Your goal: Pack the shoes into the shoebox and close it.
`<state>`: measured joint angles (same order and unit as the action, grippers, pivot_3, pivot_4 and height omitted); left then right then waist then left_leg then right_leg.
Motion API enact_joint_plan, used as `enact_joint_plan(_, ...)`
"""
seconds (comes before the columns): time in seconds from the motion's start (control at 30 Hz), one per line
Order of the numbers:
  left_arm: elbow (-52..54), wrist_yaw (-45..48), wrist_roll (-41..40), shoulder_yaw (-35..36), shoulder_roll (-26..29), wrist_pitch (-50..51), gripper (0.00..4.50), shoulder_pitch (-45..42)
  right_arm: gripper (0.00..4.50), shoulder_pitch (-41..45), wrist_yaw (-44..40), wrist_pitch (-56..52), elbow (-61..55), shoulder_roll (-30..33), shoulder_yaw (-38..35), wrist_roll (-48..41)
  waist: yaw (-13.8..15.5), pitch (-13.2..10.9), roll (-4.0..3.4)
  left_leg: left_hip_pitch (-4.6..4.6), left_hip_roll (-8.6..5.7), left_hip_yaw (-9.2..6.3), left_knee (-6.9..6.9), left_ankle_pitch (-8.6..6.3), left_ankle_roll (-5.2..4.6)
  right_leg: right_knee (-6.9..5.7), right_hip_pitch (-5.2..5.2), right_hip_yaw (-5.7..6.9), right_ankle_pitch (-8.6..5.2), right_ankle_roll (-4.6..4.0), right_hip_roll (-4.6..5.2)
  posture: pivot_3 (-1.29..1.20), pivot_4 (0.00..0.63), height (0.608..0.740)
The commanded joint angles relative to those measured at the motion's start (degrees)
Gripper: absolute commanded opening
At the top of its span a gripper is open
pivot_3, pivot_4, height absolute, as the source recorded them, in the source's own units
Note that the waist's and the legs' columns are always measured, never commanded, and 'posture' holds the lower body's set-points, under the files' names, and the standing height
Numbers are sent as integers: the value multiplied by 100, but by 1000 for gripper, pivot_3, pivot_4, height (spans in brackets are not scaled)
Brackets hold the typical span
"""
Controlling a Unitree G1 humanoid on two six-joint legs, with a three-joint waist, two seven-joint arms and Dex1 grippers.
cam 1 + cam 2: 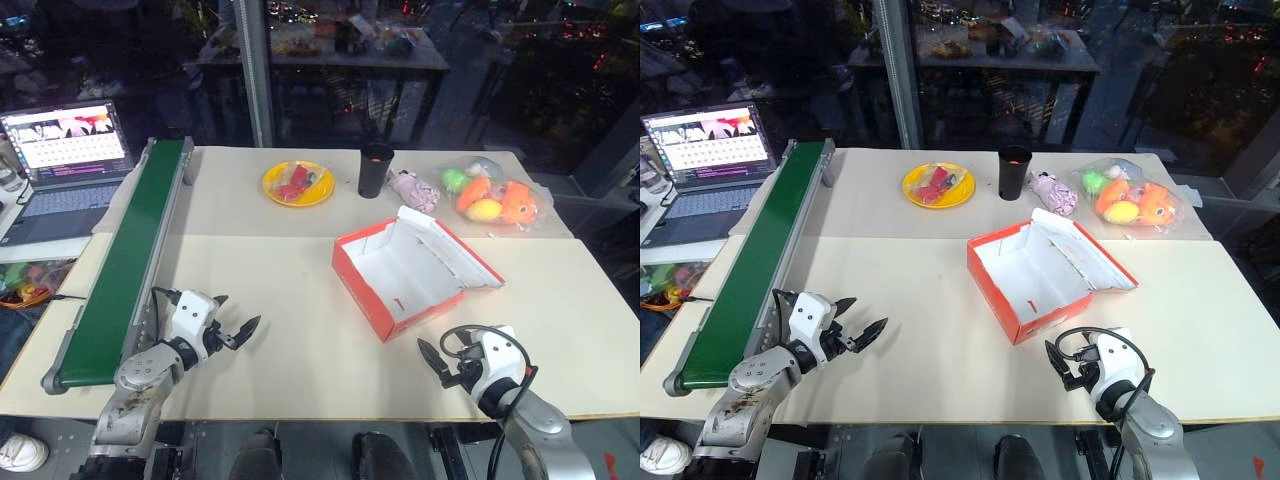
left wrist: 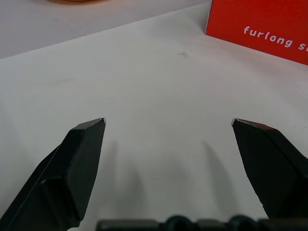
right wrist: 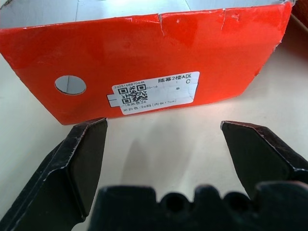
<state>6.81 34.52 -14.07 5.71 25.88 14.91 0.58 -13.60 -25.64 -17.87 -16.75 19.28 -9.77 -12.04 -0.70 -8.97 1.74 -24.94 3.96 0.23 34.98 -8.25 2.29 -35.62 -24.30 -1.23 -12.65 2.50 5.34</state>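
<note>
Near the middle of the head frames, slightly right, sat the shoebox (image 1: 400, 285), red-orange outside and white inside, its lid (image 1: 452, 245) thrown back toward the upper right. Its tray was bare; no shoes lay in it, and none could be made out anywhere on the table (image 1: 290, 350).

At lower left the left gripper (image 1: 238, 333) hovered over bare tabletop with its black fingers (image 2: 84, 159) spread wide and nothing between them, the box's side just showing in its wrist view. At lower right the right gripper (image 1: 432, 362) was likewise spread and empty, pointed at the box's labelled end wall (image 3: 144, 67), near it but apart.

The likeliest trouble, as I judged it: a gripper advancing on the light, empty cardboard would simply push it across the table or crumple the already nicked top edge. Closing the lid now would seal an empty box. The shoes may arrive by the green conveyor belt (image 1: 135, 255) at left, which also carried nothing.

Along the far edge stood a yellow plate (image 1: 298, 184) holding small red and pale items, a dark cup (image 1: 376, 170), and a clear bag of toy fruit (image 1: 490, 198).
</note>
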Motion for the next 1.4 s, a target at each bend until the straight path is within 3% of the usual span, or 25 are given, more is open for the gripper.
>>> enact_joint_plan(0.03,22,105,-109,45,28,-116,4500,-141,4466,-22,72,125,-205,79,-171,-35,0,0,0,0,0,0,0,0,0,0,0,0,0,0,0,0,150,736)
enact_joint_plan(0.3,-119,437,-685,262,150,235,4500,-1101,4466,-103,498,-706,-1385,364,-1330,-579,74,-3,0,-7,0,0,7,0,0,-1,0,3,1,1,1,0,150,736)
enact_joint_plan(0.4,-299,288,-723,374,205,335,4500,-1835,4466,474,646,-1205,-1622,750,-1841,-929,73,-5,3,-6,-1,-1,14,0,0,-3,3,3,2,3,-1,0,150,736)
enact_joint_plan(0.53,-519,37,-690,468,246,441,4500,-2729,4466,1695,855,-1894,-1660,1245,-2004,-1380,47,-9,8,-3,-1,-2,22,2,-3,-3,10,0,4,6,-6,0,150,736)
enact_joint_plan(0.73,-241,-733,-546,832,475,980,4500,-3389,4466,3544,798,-2876,-1514,1310,-1013,-2097,-17,-26,12,-13,-1,-9,12,39,-63,-5,4,-12,-4,31,-21,0,150,736)
enact_joint_plan(0.83,41,-1499,-448,1310,614,1533,4500,-3319,4466,4192,633,-2898,-1153,850,-233,-2234,-64,-30,17,-15,-2,-9,-5,34,-69,-7,-1,-17,-1,53,-23,0,150,736)
enact_joint_plan(1.13,819,-2107,-558,2028,656,2387,4500,-2388,4466,4362,-56,-2448,-258,355,755,-1997,35,-46,31,-29,-12,-11,10,31,-70,-11,-2,-15,7,37,-16,0,150,736)
enact_joint_plan(1.4,735,-2145,-586,2214,712,2434,4500,-1979,4466,4198,-386,-2108,117,351,997,-1743,20,-49,33,-24,-1,-11,13,38,-61,-26,-6,-10,-9,10,-20,0,150,736)
